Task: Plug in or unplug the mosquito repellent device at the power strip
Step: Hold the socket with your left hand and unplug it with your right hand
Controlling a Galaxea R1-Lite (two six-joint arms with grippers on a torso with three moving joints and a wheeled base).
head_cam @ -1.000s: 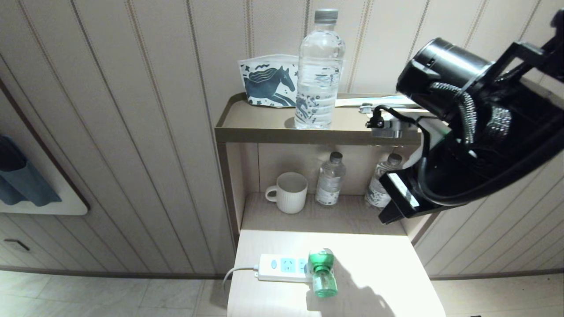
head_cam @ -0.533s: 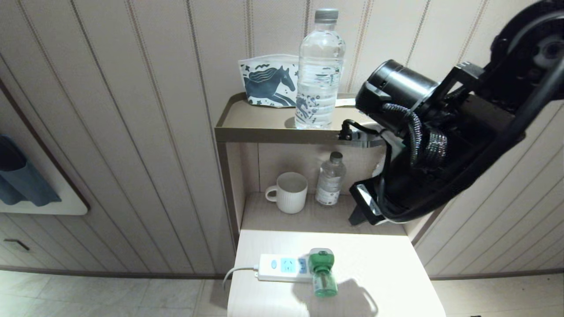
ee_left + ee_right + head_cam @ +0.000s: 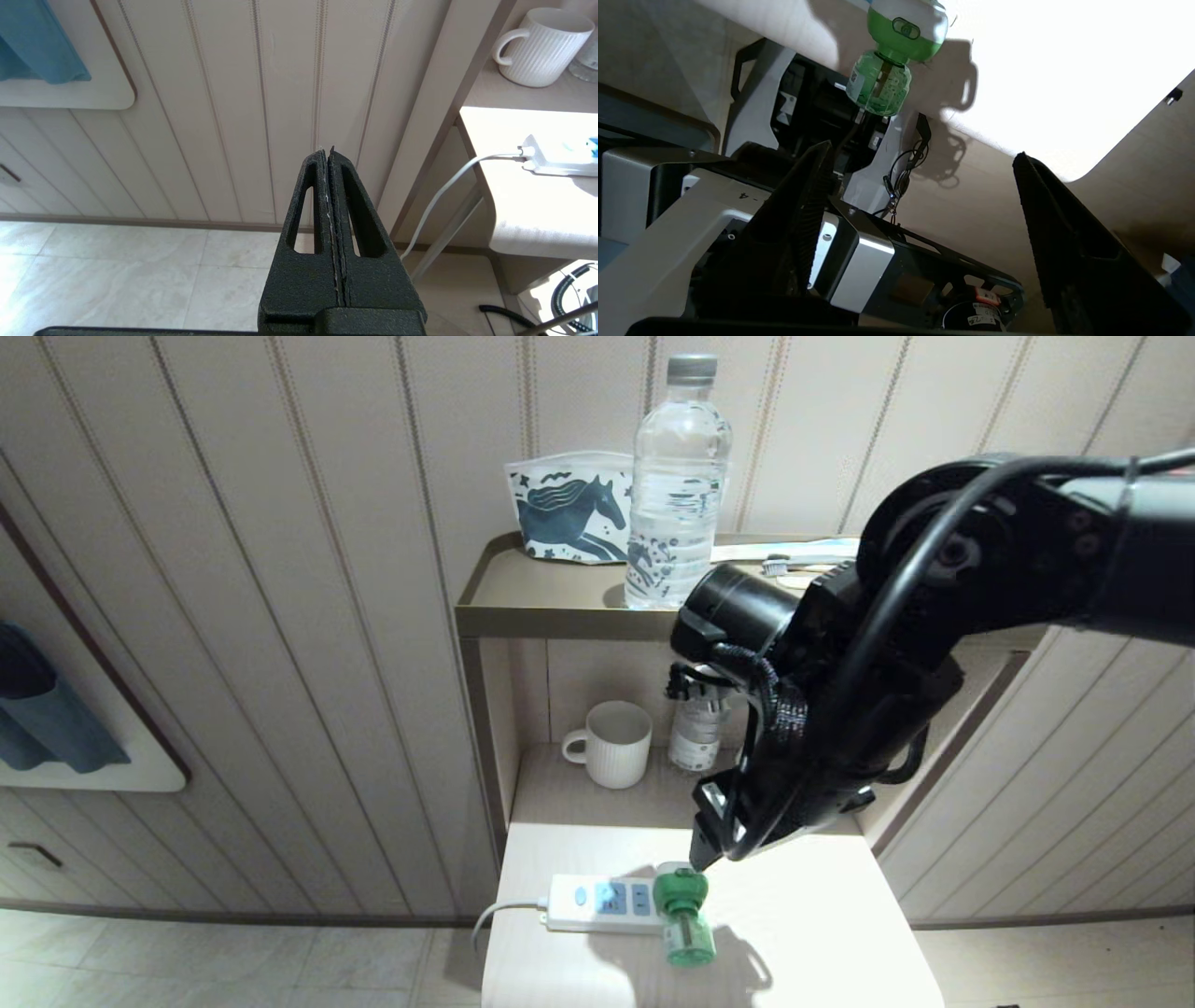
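Observation:
The white power strip (image 3: 597, 903) lies near the front left of the pale bedside table (image 3: 822, 915). The green mosquito repellent device (image 3: 683, 917) sits at the strip's right end, its bottle pointing toward the table's front edge. My right gripper (image 3: 702, 847) hovers just above and behind the device's head. In the right wrist view the right gripper (image 3: 922, 150) stands open with nothing between its fingers, and the device (image 3: 892, 60) is ahead of it. My left gripper (image 3: 326, 151) is shut and parked low beside the table, where the strip's end (image 3: 556, 158) shows.
A white mug (image 3: 611, 742) and a small water bottle (image 3: 698, 728) stand in the niche behind the table. On the shelf above are a large water bottle (image 3: 677, 485), a horse-print pouch (image 3: 569, 509) and a toothbrush (image 3: 794, 555). The strip's cord (image 3: 448, 186) hangs off the table's left side.
My right arm has swung down and to the left, from beside the shelf to just above the device. The strip and the device have not moved.

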